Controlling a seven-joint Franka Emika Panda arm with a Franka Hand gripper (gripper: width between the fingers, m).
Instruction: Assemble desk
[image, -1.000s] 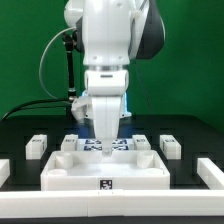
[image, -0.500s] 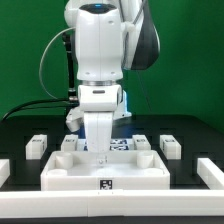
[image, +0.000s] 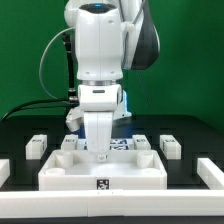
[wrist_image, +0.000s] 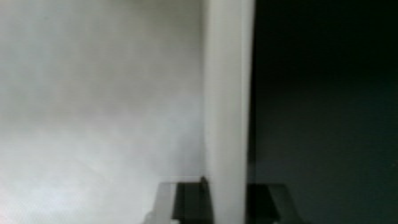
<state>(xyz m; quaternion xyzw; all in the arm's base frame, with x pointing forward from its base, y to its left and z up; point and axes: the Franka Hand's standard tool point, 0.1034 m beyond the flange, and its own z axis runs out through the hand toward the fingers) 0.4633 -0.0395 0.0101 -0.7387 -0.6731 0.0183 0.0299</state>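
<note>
The white desk top (image: 75, 172) lies flat on the black table with a marker tag on its front face. In the wrist view its flat panel (wrist_image: 98, 110) and one upright rim wall (wrist_image: 228, 90) fill the left and middle of the picture. My gripper (image: 100, 152) is down at the top's back rim, a little to the exterior view's left of the middle. In the wrist view the gripper (wrist_image: 228, 188) has one dark finger (wrist_image: 189, 205) on each side of the rim wall, closed against it. Square white legs stand behind the top: two at the exterior view's left (image: 37, 145) (image: 68, 143) and two at the right (image: 143, 143) (image: 170, 147).
The marker board (image: 122, 146) lies just behind the desk top, partly hidden by my gripper. White corner brackets sit at the table's far left (image: 4, 170) and far right (image: 210, 170). A black cable hangs before the green backdrop at the left.
My arm has moved toward the exterior view's left and come down onto the desk top's back rim. In the last half second it has stayed still.
</note>
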